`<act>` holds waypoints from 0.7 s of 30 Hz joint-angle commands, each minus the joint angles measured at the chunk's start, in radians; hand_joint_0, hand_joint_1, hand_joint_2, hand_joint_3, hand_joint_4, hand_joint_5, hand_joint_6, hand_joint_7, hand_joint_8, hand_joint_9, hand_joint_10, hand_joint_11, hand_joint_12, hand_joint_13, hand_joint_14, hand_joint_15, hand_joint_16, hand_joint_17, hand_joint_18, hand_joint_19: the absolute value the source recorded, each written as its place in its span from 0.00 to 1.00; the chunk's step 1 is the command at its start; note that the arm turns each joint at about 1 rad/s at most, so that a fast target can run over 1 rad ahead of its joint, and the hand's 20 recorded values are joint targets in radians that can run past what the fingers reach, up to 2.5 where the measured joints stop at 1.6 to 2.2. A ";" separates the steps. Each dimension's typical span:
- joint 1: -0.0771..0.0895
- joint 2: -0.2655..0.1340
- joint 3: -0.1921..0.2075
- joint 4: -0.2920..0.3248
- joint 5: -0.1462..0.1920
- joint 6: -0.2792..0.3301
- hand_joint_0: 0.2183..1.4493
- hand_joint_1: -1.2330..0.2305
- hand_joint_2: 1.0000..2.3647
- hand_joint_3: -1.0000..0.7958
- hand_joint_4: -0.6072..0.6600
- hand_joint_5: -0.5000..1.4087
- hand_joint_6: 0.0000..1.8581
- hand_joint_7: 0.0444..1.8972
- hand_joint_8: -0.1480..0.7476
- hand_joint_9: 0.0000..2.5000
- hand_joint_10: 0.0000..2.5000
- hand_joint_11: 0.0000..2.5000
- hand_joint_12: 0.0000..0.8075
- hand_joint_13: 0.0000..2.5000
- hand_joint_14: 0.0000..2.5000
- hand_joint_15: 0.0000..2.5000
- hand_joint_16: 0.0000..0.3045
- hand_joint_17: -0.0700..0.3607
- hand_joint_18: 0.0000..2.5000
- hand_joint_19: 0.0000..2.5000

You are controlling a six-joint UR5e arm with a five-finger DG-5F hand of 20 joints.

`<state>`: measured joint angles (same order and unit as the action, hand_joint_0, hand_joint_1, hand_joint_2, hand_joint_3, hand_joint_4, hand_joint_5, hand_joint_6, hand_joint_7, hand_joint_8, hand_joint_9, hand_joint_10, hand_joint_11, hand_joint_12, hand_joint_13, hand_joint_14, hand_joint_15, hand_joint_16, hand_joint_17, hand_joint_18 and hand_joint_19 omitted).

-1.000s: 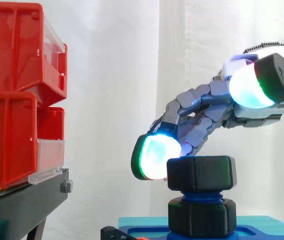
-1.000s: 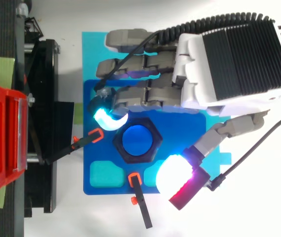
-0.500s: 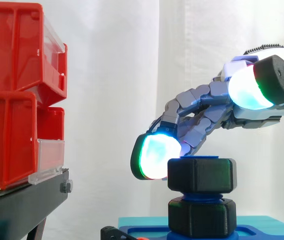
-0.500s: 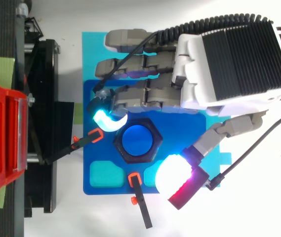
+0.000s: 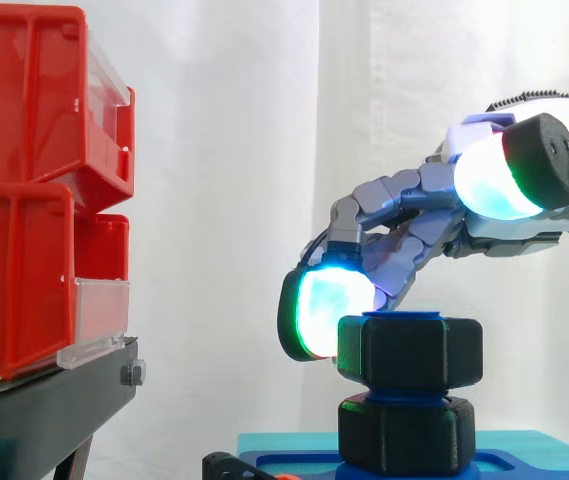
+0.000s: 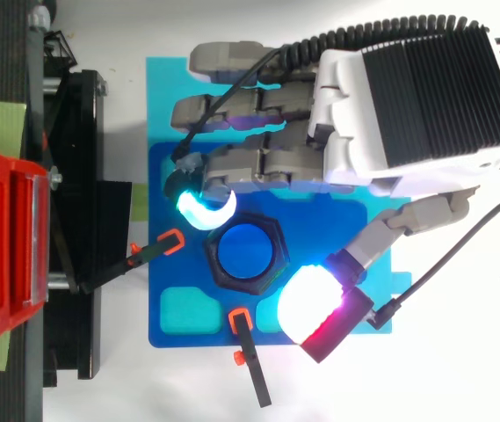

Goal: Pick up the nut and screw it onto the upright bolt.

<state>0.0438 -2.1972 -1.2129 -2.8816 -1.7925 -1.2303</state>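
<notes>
We see the black nut (image 5: 410,350) sitting on the upright blue bolt (image 6: 246,252), near its top, with a strip of blue thread showing between it and a second black hex piece (image 5: 407,432) lower down. The bolt stands in the middle of a dark blue plate (image 6: 166,264), which lies on a lighter blue base (image 6: 157,105).

The hand (image 5: 404,215) reaches in from the right above the plate's far edge, its fingers gently bent and released, clasping nothing. One glowing fingertip (image 5: 329,312) rests against the nut's left side, at the corner facing the bins. The thumb's pad (image 5: 484,180) glows white-green and hangs well above the nut; from above it lies just beside the nut's opposite corner, toward the plate's near edge.

Two small black clamps with orange tips (image 6: 171,240) (image 6: 240,321) point at the nut from the plate's left and near edges. Red bins (image 5: 24,190) stand stacked on a black stand (image 5: 44,410) to the left, before the white curtain (image 5: 224,150).
</notes>
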 commanded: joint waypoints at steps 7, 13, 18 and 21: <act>-0.013 -0.001 0.001 -0.001 -0.004 0.000 0.23 0.71 0.00 0.28 0.64 0.23 0.27 0.70 0.49 0.30 0.00 0.00 0.33 0.14 0.00 0.00 0.09 0.30 0.00 0.00; -0.024 0.000 0.003 -0.001 -0.024 0.000 0.23 0.71 0.00 0.28 0.64 0.24 0.27 0.72 0.49 0.32 0.00 0.00 0.34 0.15 0.00 0.00 0.09 0.30 0.01 0.00; -0.032 0.000 0.012 -0.002 -0.033 0.000 0.23 0.71 0.00 0.28 0.63 0.25 0.29 0.70 0.49 0.33 0.00 0.00 0.33 0.16 0.00 0.00 0.08 0.30 0.01 0.00; -0.035 0.000 0.016 -0.002 -0.036 0.000 0.23 0.70 0.00 0.28 0.62 0.26 0.29 0.70 0.47 0.34 0.00 0.00 0.33 0.16 0.00 0.00 0.08 0.30 0.02 0.00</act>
<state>0.0127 -2.1967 -1.2020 -2.8835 -1.8243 -1.2302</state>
